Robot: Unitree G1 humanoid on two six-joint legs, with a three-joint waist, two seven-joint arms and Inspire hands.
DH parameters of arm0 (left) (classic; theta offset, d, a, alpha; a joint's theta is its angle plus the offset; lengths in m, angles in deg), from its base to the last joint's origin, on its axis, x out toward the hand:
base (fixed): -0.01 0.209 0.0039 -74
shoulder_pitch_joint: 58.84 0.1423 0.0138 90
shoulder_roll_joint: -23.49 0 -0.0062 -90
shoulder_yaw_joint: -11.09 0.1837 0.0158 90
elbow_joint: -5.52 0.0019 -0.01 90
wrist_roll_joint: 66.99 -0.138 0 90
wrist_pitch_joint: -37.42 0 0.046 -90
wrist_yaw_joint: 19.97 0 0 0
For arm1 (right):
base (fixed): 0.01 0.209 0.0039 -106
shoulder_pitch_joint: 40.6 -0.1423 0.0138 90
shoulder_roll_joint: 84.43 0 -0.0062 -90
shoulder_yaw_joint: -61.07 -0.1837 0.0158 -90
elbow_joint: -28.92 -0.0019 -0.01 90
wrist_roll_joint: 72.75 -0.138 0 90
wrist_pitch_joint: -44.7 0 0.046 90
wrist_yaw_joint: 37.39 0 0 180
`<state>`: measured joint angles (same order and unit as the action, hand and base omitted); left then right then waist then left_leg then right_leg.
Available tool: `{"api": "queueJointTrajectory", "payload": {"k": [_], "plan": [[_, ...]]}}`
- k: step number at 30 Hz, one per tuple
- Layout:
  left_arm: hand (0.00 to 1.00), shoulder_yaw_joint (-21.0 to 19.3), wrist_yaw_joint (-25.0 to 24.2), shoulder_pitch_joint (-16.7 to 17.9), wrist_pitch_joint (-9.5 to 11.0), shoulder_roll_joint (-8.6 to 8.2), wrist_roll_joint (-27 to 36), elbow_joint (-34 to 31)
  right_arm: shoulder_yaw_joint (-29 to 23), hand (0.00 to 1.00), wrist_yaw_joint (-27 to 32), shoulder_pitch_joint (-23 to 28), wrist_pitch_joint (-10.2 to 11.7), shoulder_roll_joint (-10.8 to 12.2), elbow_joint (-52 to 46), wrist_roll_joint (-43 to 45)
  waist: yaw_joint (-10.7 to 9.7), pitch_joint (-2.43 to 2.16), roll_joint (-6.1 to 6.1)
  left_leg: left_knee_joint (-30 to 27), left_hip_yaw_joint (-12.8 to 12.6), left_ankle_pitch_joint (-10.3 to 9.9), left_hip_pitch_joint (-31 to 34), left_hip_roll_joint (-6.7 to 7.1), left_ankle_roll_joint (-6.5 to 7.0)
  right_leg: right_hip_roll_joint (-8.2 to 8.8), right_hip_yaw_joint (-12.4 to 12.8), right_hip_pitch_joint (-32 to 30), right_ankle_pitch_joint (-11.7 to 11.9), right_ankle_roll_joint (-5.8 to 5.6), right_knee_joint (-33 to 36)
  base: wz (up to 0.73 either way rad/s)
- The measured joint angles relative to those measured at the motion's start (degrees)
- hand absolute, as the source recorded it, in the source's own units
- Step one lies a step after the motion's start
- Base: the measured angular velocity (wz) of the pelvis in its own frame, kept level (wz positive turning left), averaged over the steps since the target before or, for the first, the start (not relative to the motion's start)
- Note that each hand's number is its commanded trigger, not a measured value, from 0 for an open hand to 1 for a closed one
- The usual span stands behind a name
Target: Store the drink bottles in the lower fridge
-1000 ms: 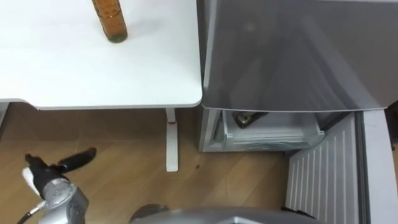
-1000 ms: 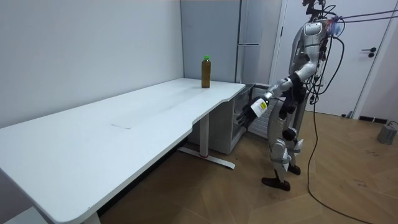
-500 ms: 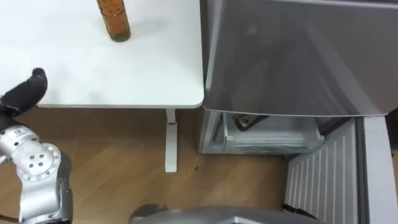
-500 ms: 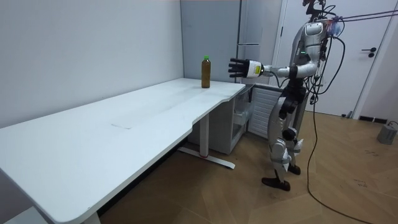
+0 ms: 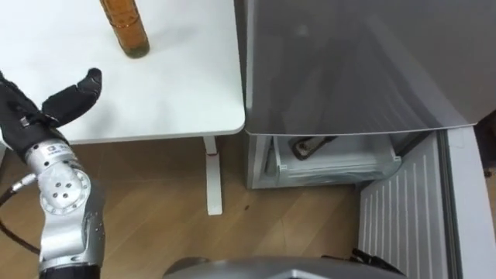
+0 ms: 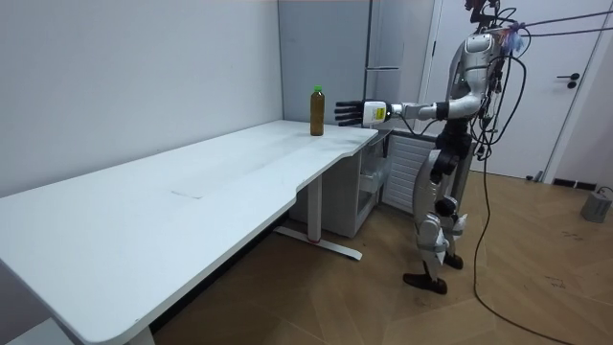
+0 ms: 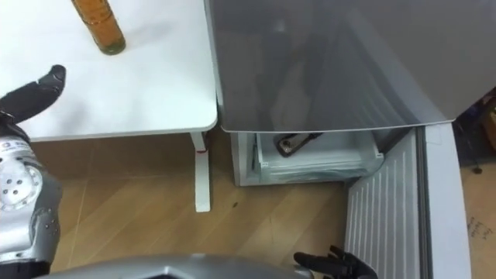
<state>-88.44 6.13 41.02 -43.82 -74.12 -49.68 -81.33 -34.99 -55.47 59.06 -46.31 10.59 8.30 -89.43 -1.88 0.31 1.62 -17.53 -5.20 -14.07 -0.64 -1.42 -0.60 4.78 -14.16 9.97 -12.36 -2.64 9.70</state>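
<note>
Bottle (image 5: 125,27) of amber drink with a green cap is standing upright on the white table (image 5: 178,77), near the end of it that butts up to the fridge (image 5: 349,70). Nobody's holding it.

The robot's standing on the wood floor right in front of the fridge, at the table's end, with its left arm stretched out level over the tabletop. The left hand (image 5: 43,108) is spread wide, dark fingers straight and thumb out, holding nothing. From the head camera the bottle sits at about 1 o'clock from that hand, near it but with bare table between them. In the room view the hand hangs at 3 o'clock of the bottle, close but not touching.

The fridge is at 3 o'clock of the table. Its lower door (image 5: 403,209) is swung open toward 5 o'clock, and you can see a clear drawer (image 5: 337,167) in the bottom compartment with something dark (image 5: 310,146) lying in it, can't make out what.

The right hand (image 7: 333,265) just peeks in at 5 o'clock of the right eye view, and honestly I can't tell how it's set.
</note>
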Motion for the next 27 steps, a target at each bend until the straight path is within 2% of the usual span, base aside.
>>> {"api": "queueJointTrajectory", "payload": {"k": [4, 6, 11, 14, 17, 22, 27], "plan": [[0.00, 0.98, -4.79, -2.60, -2.45, -0.06, 2.71, 3.80, -0.34, 0.00, 0.62, -0.96, -0.36, 0.10, 0.69, -0.04, -1.30, 0.19, -0.20, -0.22, -0.12, 0.00, 0.02, 0.01, 0.00, 0.00, 0.10, -0.02, 0.00, 0.00, -0.03, 0.00], [0.00, 1.13, -6.76, -3.55, -2.90, -0.09, 3.43, 3.84, -1.05, 0.00, 0.62, -0.97, -0.38, 0.11, 0.68, 0.13, -1.48, 0.25, -0.45, -0.09, -0.47, 0.00, -0.06, -0.06, 0.00, -0.01, 0.76, -0.22, 0.00, 0.00, -0.02, -0.08], [0.00, 0.50, -9.64, -6.43, -3.93, 0.13, 3.44, 3.58, -3.10, 0.00, 0.77, -0.87, -0.41, 0.00, 0.44, 1.32, -1.98, -0.07, -1.45, 0.17, -1.18, 0.00, -0.12, -0.13, 0.00, -0.01, 2.01, -0.88, 0.00, 0.00, 0.08, -0.12], [0.00, 0.50, -11.14, -7.93, -4.72, 0.98, 8.21, 3.58, -3.24, 0.00, 1.04, -1.40, -0.52, -0.23, 0.51, 1.47, -2.54, 0.01, -1.92, 0.28, -1.85, 0.01, -0.64, -0.30, -0.01, -0.10, 2.70, -0.86, 0.00, 0.00, 0.07, -0.13], [0.00, 0.48, -12.20, -7.97, -5.66, 1.80, 11.31, 3.66, -3.99, 0.00, 1.50, -1.55, -1.35, -0.20, 0.43, 1.72, -2.76, 0.02, -2.38, 0.65, -2.49, 0.00, -1.13, -0.42, -0.02, -0.17, 3.29, -0.94, 0.01, 0.01, 0.08, -0.16], [0.00, 0.47, -13.28, -7.97, -8.52, 1.79, 12.57, 5.55, -4.31, 0.00, 3.73, -1.45, -1.83, -0.09, 0.20, 1.71, -3.28, 0.04, -2.46, 0.80, -2.63, -0.01, -1.31, -0.46, -0.02, -0.18, 3.37, -0.95, 0.02, 0.04, 0.14, -0.02], [0.00, -0.01, -13.13, -8.02, -10.13, 1.79, 12.53, 5.99, -4.32, 0.00, 5.44, -1.33, -2.87, -0.17, -0.16, 1.73, -3.26, 0.01, -2.60, 0.86, -2.60, -0.01, -1.30, -0.45, -0.02, -0.20, 3.40, -0.99, 0.03, 0.04, 0.12, 0.00]]}}
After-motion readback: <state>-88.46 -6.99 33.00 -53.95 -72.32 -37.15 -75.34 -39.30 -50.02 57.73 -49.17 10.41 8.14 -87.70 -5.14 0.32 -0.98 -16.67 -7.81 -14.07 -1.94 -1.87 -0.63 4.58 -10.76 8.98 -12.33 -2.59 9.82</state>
